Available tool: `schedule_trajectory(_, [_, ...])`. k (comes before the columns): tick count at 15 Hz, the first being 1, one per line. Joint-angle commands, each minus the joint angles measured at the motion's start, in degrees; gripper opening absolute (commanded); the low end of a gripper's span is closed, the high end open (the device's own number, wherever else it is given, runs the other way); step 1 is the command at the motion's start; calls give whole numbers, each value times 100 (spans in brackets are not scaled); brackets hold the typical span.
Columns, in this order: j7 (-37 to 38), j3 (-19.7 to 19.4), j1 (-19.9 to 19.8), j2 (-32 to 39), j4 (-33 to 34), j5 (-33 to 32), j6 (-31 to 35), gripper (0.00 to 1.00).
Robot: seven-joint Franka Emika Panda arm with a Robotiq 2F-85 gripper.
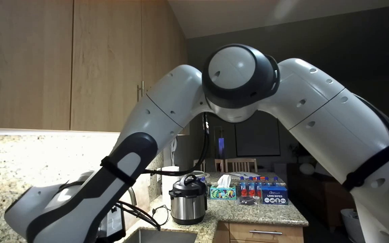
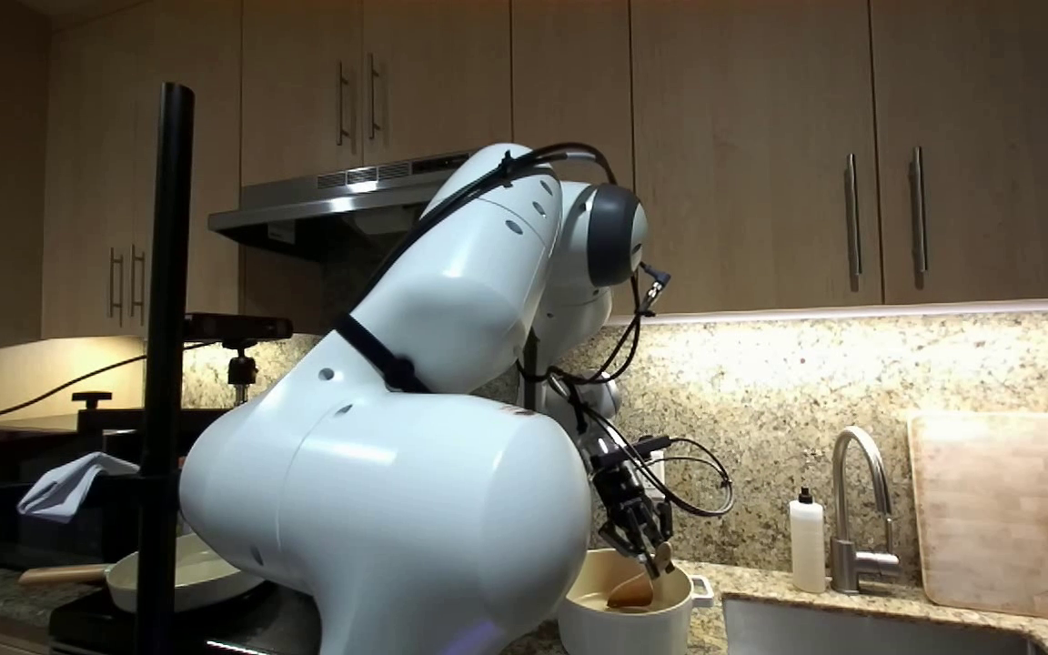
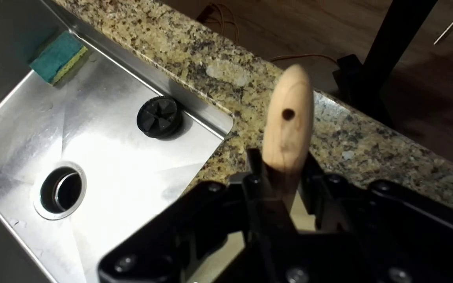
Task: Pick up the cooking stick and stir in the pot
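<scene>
The cooking stick [image 3: 289, 118] is pale wood with a rounded end and a small dark hole. In the wrist view, my gripper [image 3: 284, 162] is shut on its handle, with black fingers [image 3: 255, 159] on either side. A cream pot [image 2: 624, 632] stands on the counter in an exterior view. There my gripper [image 2: 656, 562] hangs tilted down over the pot's mouth, near the right side. A brown, spoon-like shape inside the pot appears to be the stick's lower part. What the pot holds is unclear. In the remaining exterior view, pot and stick do not show.
Beside the pot lies a steel sink [image 3: 112, 165] with a sponge [image 3: 59, 57] and a black stopper [image 3: 159, 117]. A faucet [image 2: 861, 509], white bottle [image 2: 807, 541] and cutting board [image 2: 1015, 509] stand behind it. A pressure cooker [image 1: 188, 202] is farther along the counter.
</scene>
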Motion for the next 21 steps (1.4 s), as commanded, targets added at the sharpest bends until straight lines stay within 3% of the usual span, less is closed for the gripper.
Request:
schedule_trajectory(1, [-108,75,-156,-646,-822,-199,129,9])
schedule_trajectory(6, [-72,191,-168,-900,-1232,-149,123,9])
schedule_trajectory(16, [85,386,103,-396,-544,-125,29,9])
schedule_trajectory(21, [76,328,131,-470,-624,-251,-28,9])
